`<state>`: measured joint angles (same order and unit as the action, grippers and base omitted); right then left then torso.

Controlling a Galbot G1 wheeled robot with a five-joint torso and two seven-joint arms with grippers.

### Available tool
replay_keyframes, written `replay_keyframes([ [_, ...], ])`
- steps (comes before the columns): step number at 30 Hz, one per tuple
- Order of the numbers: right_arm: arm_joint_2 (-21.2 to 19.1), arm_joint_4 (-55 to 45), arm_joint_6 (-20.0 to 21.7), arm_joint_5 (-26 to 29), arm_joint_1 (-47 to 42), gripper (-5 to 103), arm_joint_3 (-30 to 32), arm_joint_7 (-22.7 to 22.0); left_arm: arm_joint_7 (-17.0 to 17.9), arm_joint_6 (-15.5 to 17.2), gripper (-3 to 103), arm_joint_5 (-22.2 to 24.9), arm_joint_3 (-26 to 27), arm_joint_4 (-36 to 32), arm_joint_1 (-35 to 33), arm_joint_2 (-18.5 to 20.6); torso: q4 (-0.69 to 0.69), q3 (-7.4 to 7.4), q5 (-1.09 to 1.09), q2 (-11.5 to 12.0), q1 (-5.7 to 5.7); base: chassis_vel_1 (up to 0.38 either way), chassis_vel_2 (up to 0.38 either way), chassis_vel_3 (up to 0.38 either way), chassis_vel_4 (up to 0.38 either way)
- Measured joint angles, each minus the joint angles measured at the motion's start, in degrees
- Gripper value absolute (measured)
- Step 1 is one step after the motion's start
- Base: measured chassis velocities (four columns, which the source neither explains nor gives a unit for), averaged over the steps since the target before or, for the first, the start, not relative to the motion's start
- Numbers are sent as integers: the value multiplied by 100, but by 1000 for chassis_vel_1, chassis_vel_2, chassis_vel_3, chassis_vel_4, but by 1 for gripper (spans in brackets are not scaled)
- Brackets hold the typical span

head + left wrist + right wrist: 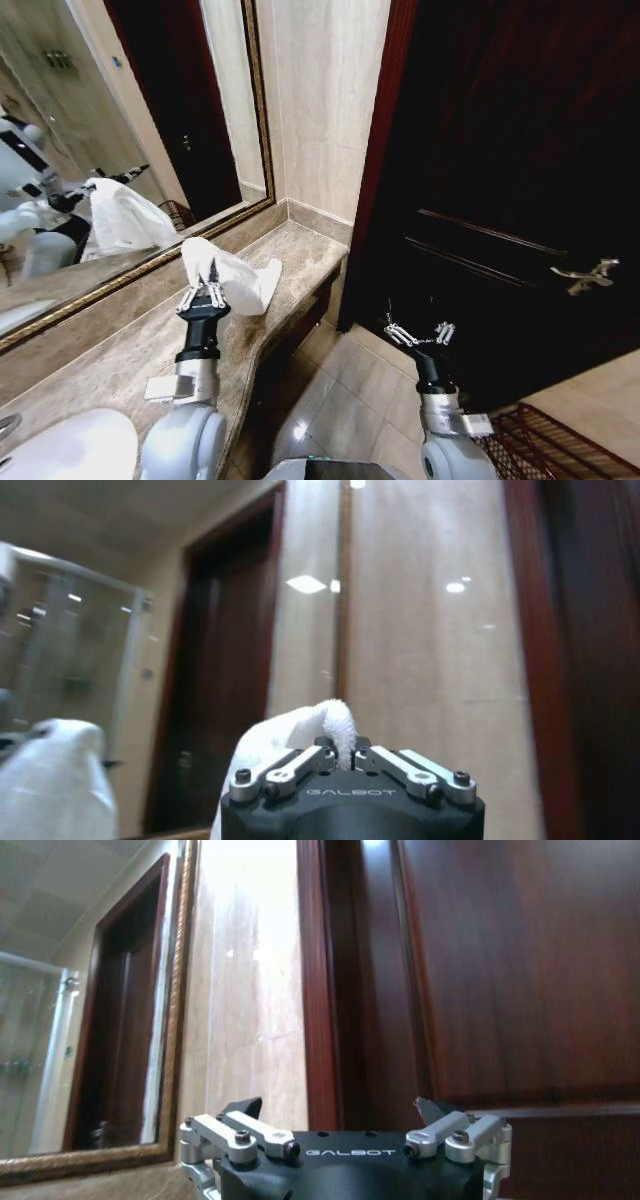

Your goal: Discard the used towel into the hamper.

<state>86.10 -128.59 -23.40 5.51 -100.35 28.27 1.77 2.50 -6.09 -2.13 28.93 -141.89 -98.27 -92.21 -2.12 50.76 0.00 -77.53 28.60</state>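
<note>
The white towel (235, 275) hangs over the marble counter (110, 360), pinched by my left gripper (203, 296), which is shut on it. In the left wrist view the towel (300, 739) bulges up from between the closed fingers of the left gripper (347, 756). My right gripper (418, 334) is held over the floor in front of the dark door, open with nothing between its fingers; the right wrist view shows the right gripper (338, 1111) spread wide. The hamper (545, 445), a dark red-brown wire basket, stands on the floor at the lower right, just beside my right arm.
A gold-framed mirror (120, 140) backs the counter and reflects the robot and towel. A white sink basin (65, 445) sits at the counter's near left. The dark wooden door (500, 200) with a metal handle (585, 277) fills the right. Tiled floor (345, 400) lies between counter and door.
</note>
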Motion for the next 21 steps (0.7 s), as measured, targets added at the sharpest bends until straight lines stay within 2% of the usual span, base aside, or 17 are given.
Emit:
replay_keyframes([
  [3,-2,-89,-35,1,-33,100,32,0,-102,-16,5,-10,-70,5,-11,2,0,0,0,0,0,-29,-29,-62,-60],
  [5,-7,-70,-305,66,-44,100,35,37,-186,-68,5,14,-110,36,-6,4,0,0,-1,0,0,-67,-78,-69,-69],
  [9,19,49,-546,0,-102,100,-7,118,-247,-81,5,19,-129,38,-15,5,0,0,1,0,1,-87,-88,-79,-85],
  [21,76,70,-571,-113,-108,100,-35,173,-362,-210,5,14,-81,180,25,7,0,0,0,0,1,-102,-120,-109,-104],
])
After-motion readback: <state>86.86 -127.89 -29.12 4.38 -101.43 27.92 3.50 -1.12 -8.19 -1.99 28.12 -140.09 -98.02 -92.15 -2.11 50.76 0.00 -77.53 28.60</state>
